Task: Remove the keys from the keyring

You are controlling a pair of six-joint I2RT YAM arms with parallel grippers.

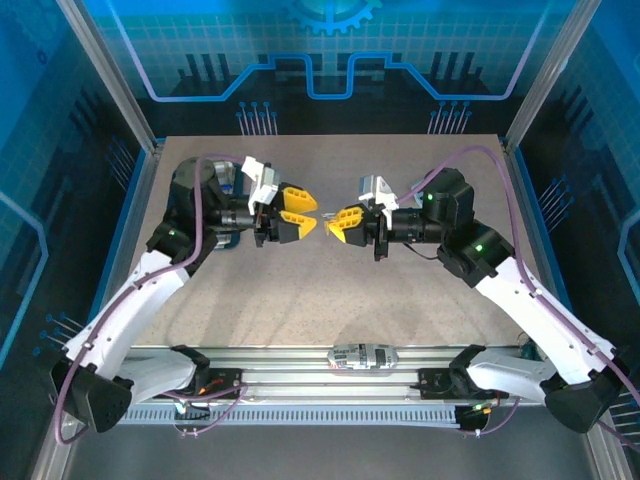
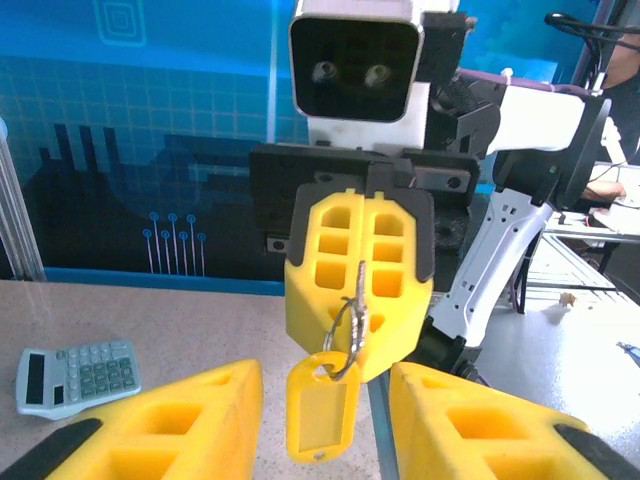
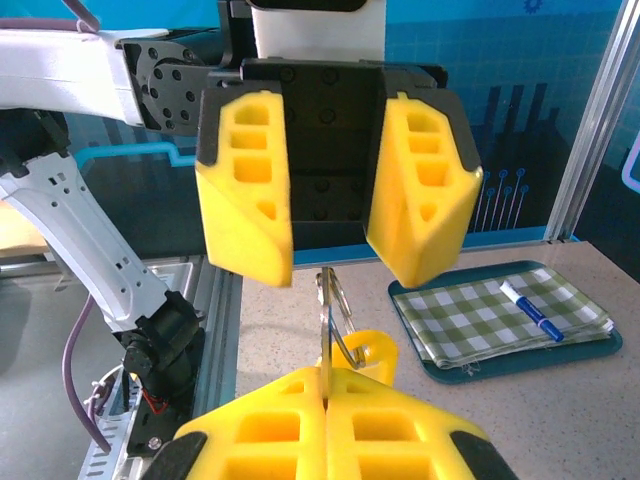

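Right gripper [image 3: 325, 385] clamped on key [image 3: 323, 315]: thin grey metal, edge-on, probably pointing at left gripper [image 3: 340, 262], jaws apart; flat yellow keyring [image 2: 322, 415] dangles.

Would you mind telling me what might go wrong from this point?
The right gripper pinches the key in its narrow seam, so a tug may slip it free. The keyring dangles loose beneath it; the open left gripper might close on nothing, or bump the right gripper facing it.

bright, even light with soft faint shadows; sharp overall, nearest foreground of wrist views slightly blurred.
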